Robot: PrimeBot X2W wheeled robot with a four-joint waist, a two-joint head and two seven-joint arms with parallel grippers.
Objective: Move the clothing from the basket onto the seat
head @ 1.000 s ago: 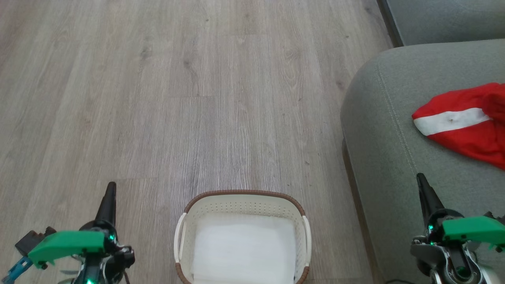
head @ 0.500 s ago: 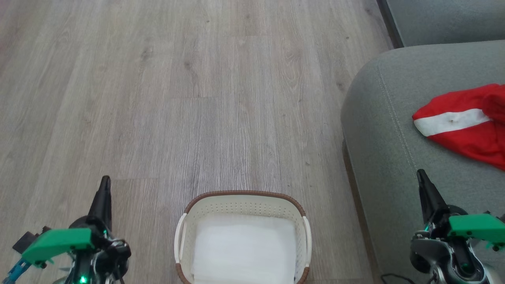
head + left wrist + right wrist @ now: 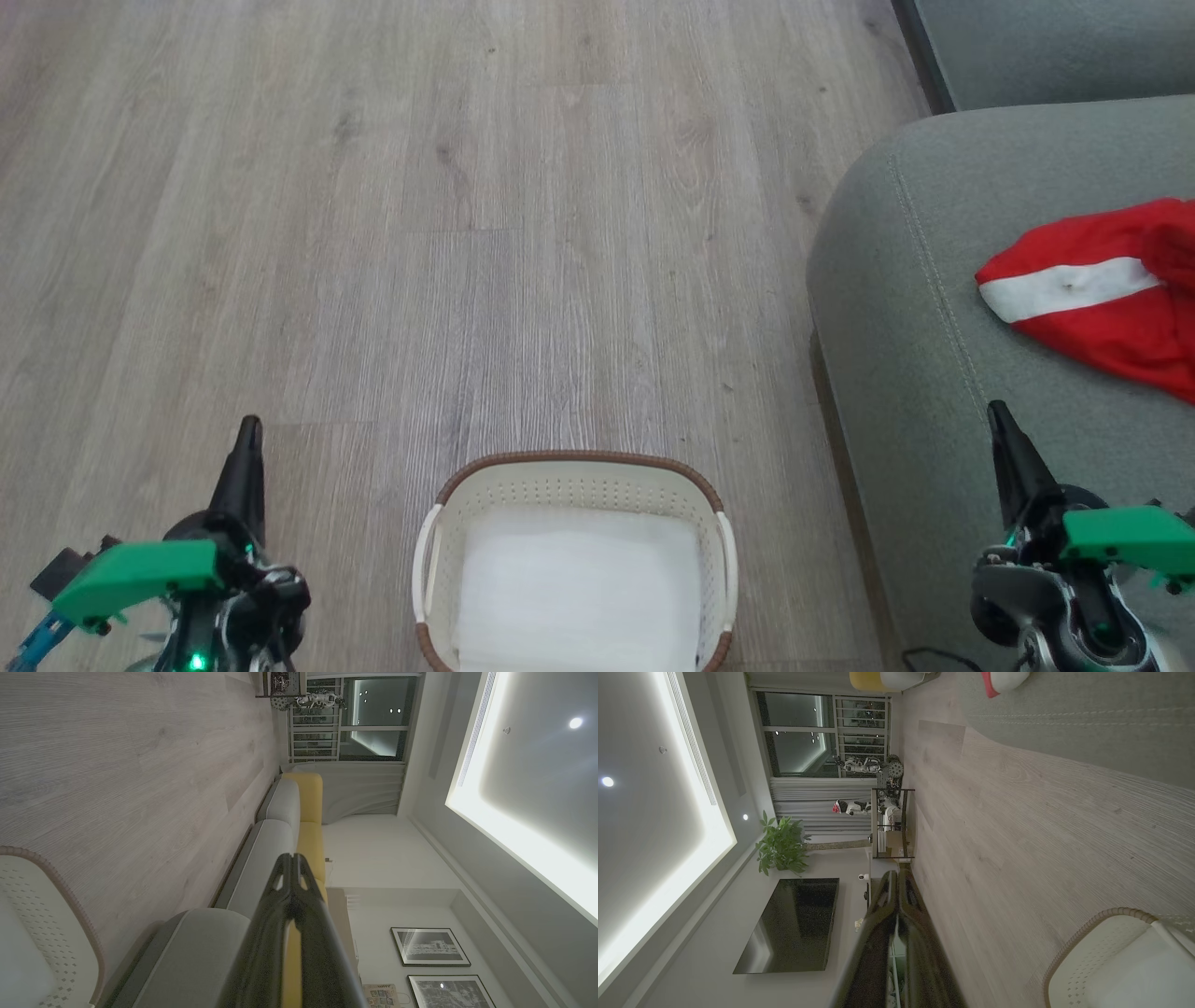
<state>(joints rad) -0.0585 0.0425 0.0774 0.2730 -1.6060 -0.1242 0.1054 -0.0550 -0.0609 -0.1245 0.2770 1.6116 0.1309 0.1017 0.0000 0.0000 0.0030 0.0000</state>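
The cream basket (image 3: pixel 574 459) with its brown rim stands on the floor at the bottom middle of the head view, and its inside shows a plain white bottom. A red garment with a broad white band (image 3: pixel 1092 294) lies on the grey seat (image 3: pixel 915 308) at the right. My left gripper (image 3: pixel 247 431) hangs left of the basket, fingers pressed together, holding nothing. My right gripper (image 3: pixel 997 415) hovers over the seat's near part, also shut and holding nothing. In the wrist views both pairs of fingers (image 3: pixel 292 858) (image 3: pixel 897 873) meet at the tips.
Pale wood floor (image 3: pixel 467 233) stretches ahead and to the left. A second grey cushion (image 3: pixel 1055 47) sits at the back right. The left wrist view shows a row of grey and yellow sofa cushions (image 3: pixel 280 812). A black television (image 3: pixel 794 924) and a plant (image 3: pixel 780 847) stand across the room.
Since a second ago my left gripper has drifted slightly left and the right one has shifted a little. Over the last half second nothing has moved.
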